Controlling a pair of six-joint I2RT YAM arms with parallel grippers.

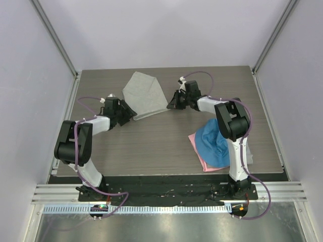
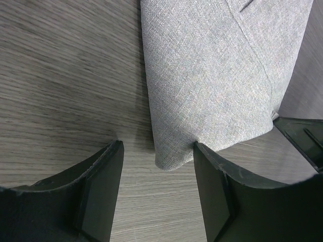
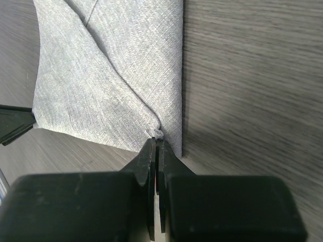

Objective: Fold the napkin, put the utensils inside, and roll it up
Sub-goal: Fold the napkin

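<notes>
The light grey napkin [image 1: 145, 93] lies folded at the back middle of the table. In the right wrist view my right gripper [image 3: 157, 140] is shut on a small bunch of fabric at the napkin's [image 3: 101, 75] near corner. It sits at the cloth's right edge in the top view [image 1: 170, 105]. My left gripper [image 2: 157, 146] stands open just above the table. A corner of the napkin [image 2: 217, 75] pokes between its fingers and meets the right finger [image 2: 212, 171]. From above, this gripper [image 1: 132, 115] is at the napkin's lower left corner. The utensils are out of view.
A blue cloth [image 1: 214, 141] lies crumpled on a pink cloth [image 1: 202, 160] beside the right arm's base. Grey walls close in the wooden table [image 1: 151, 146] on three sides. A black strip runs along its near edge.
</notes>
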